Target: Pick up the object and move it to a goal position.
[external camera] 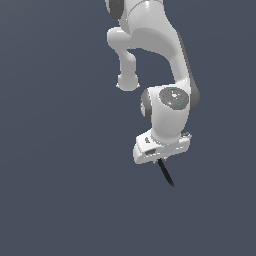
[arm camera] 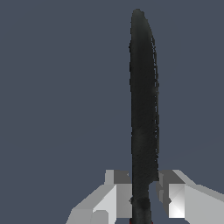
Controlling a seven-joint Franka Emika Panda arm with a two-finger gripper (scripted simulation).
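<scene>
Black half of the knife (arm camera: 143,100) juts from our gripper (arm camera: 144,194), jaws pinched on it approx mid-length; looks light, stiff, prob slick, so we grip near centre

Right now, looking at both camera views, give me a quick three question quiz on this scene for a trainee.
1. True or false: the knife lies flat on the ground.
2. The gripper is: A) open and empty, B) shut on the knife, C) out of view.
3. Fill in: in the wrist view, the half of the knife reaching out past the fingers is coloured ____.

Key: 1 false, it hangs tilted below the gripper. 2 B. 3 black.
</scene>
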